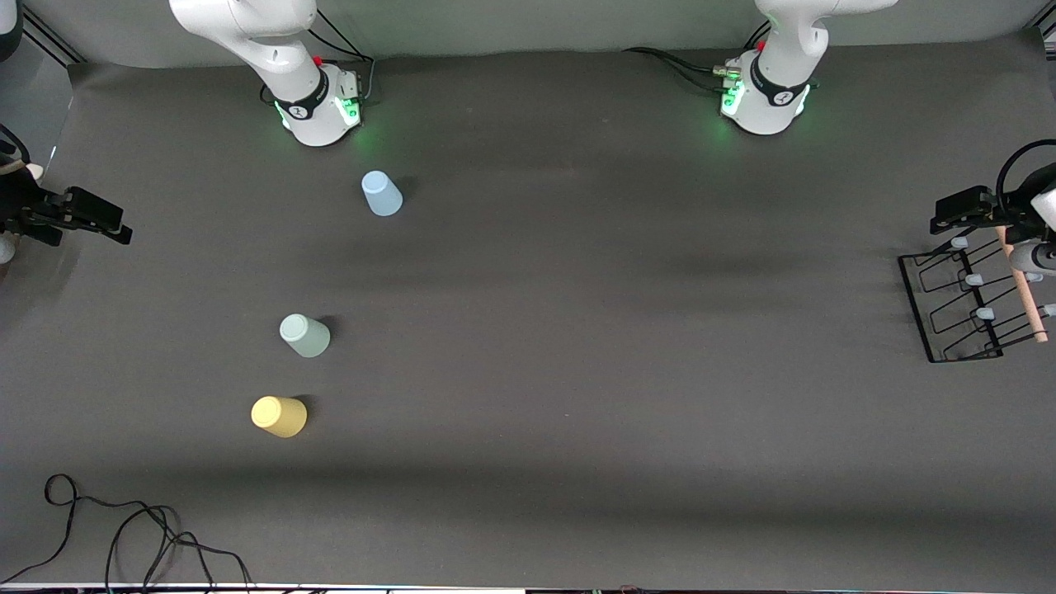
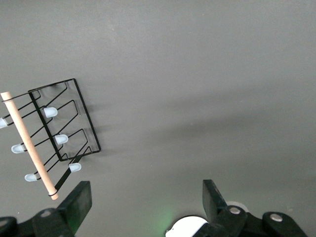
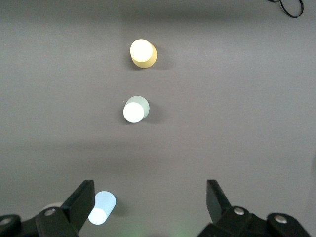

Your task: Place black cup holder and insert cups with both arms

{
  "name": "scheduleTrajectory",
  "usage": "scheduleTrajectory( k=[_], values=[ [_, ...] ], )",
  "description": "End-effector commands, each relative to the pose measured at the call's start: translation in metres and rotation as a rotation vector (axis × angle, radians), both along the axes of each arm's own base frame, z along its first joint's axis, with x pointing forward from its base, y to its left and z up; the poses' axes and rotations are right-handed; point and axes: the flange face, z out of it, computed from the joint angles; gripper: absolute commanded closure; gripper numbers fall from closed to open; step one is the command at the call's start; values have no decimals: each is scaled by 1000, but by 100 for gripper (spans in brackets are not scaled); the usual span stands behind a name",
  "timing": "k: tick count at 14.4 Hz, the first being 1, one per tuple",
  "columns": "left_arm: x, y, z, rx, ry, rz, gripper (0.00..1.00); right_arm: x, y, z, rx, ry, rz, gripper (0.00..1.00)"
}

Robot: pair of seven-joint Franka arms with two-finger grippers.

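Note:
The black cup holder (image 1: pixel 915 309) stands at the left arm's end of the table, its wooden rod handle (image 1: pixel 1022 285) on top; the left wrist view shows it (image 2: pixel 88 118) too. My left gripper (image 1: pixel 949 213) (image 2: pixel 146 195) hangs open and empty over the table beside the holder. Three cups stand narrow end up toward the right arm's end: the blue cup (image 1: pixel 382 194) (image 3: pixel 101 208) nearest the bases, the mint cup (image 1: pixel 304 336) (image 3: pixel 135 109) nearer the camera, the yellow cup (image 1: pixel 279 417) (image 3: pixel 143 53) nearest it. My right gripper (image 1: pixel 111 224) (image 3: pixel 149 192) hangs open and empty at that end's edge.
The right arm's base (image 1: pixel 318 107) and the left arm's base (image 1: pixel 763 99) glow green along the table's edge farthest from the camera. A loose black cable (image 1: pixel 124 528) lies at the near corner toward the right arm's end. Dark grey cloth covers the table (image 1: pixel 577 330).

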Motion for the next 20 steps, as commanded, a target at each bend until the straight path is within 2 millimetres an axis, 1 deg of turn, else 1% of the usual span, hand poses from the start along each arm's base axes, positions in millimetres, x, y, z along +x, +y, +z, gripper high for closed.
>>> scheduleTrajectory(
  k=[1,6,8,11,15,17,18,20],
  values=[
    [1,0,4,13,-4,-1,0,1,4,4,11,-14,-14,0],
    [1,2,3,16,1,-8,0,2,3,5,9,-15,-12,0],
    [-1,11,3,67,13,-16,0,2,3,6,9,-17,-14,0],
    [-5,50,-1,73,30,1,0,2,3,4,10,-12,-11,0],
    [-9,114,-17,44,44,-29,0,3,3,4,9,-12,-11,0],
    [-11,149,-30,39,45,-5,0,2,3,4,11,-11,-12,0],
    [-12,166,-39,34,49,-2,0,2,2,2,10,-8,-14,0],
    [-13,193,-54,34,46,13,0,2,3,3,10,-9,-12,0]
  ],
)
